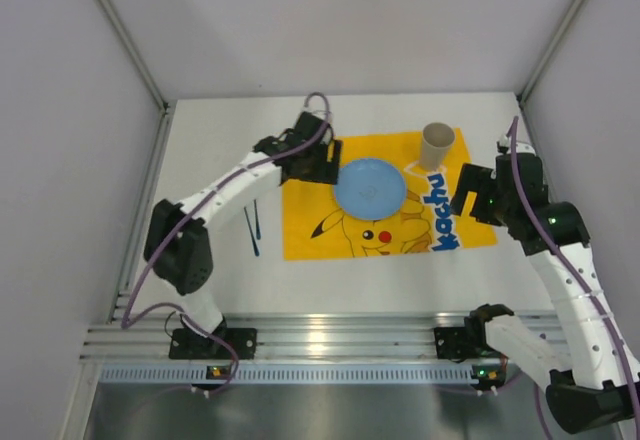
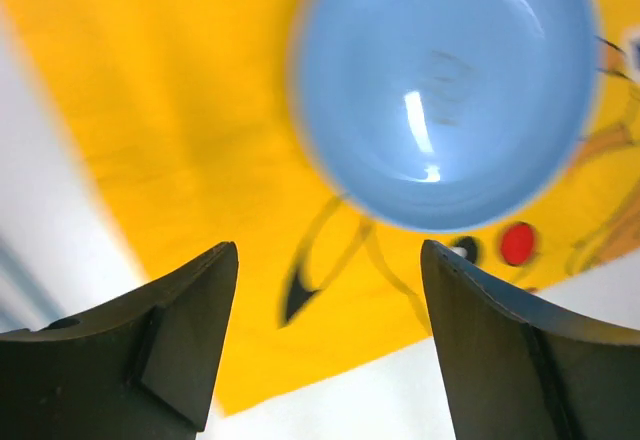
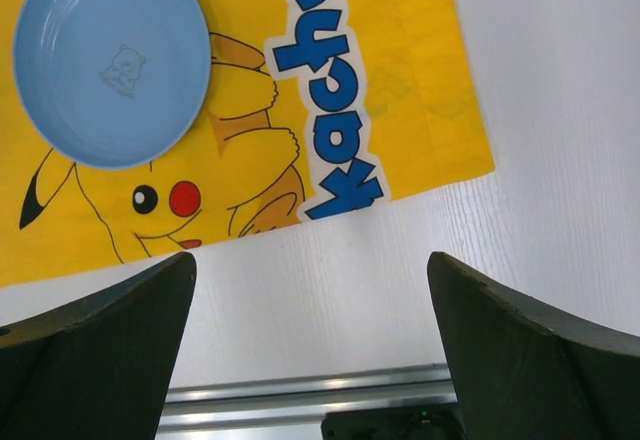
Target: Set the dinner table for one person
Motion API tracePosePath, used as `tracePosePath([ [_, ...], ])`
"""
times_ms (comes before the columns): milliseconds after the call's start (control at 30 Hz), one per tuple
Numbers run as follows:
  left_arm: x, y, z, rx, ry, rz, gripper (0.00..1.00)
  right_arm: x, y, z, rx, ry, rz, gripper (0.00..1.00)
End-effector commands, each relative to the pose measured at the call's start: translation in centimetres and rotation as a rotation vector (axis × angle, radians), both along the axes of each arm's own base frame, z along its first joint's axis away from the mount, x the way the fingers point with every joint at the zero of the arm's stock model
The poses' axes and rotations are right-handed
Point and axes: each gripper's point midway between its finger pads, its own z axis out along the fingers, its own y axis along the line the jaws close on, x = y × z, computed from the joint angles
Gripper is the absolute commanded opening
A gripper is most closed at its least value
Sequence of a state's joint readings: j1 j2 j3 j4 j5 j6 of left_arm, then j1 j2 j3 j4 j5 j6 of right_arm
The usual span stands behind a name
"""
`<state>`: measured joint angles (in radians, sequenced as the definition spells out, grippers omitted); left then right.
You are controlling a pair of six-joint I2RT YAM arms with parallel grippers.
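Observation:
The dinner table (image 1: 215, 145) is a white top with a yellow Pikachu mat (image 1: 315, 230) in its middle. A blue plate (image 1: 370, 185) lies on the mat, and a tan cup (image 1: 437, 145) stands at the mat's far right corner. My left gripper (image 1: 325, 165) hovers at the plate's left edge. In its wrist view it (image 2: 328, 260) is open and empty, above the mat's edge, with the plate (image 2: 445, 90) ahead. My right gripper (image 1: 465, 200) hangs over the mat's right side, open and empty (image 3: 311, 260), above bare tabletop (image 3: 400, 260).
Two thin blue sticks (image 1: 252, 225) lie on the table left of the mat. An aluminium rail (image 1: 320, 340) runs along the near edge, also in the right wrist view (image 3: 300, 400). Grey enclosure walls (image 1: 70, 160) stand on both sides and behind.

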<state>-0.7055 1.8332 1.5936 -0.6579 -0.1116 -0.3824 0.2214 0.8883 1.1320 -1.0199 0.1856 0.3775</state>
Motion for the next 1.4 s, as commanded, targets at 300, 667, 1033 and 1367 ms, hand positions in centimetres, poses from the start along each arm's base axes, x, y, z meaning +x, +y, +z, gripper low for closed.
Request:
tracePosePath([
  [300, 0.0, 17.9, -5.4, 0.091, 0.073, 0.250, 0.64, 2.9, 2.9, -0.1, 0.081, -0.024, 0.100, 1.00],
  [667, 1.7, 20.2, -7.4, 0.094, 0.108, 0.293, 0.54, 2.5, 2.7, -0.3, 0.062, -0.006, 0.104, 1.00],
  [1033, 2.7, 21.5, -10.2, 0.078, 0.144, 0.327, 0.51, 2.1, 2.0, 0.0, 0.038, 0.010, 0.083, 1.00],
  [1367, 5.0, 22.0, -13.5, 0.079, 0.176, 0.363, 0.43, 2.4, 1.4, 0.8, -0.004, 0.024, 0.074, 1.00],
])
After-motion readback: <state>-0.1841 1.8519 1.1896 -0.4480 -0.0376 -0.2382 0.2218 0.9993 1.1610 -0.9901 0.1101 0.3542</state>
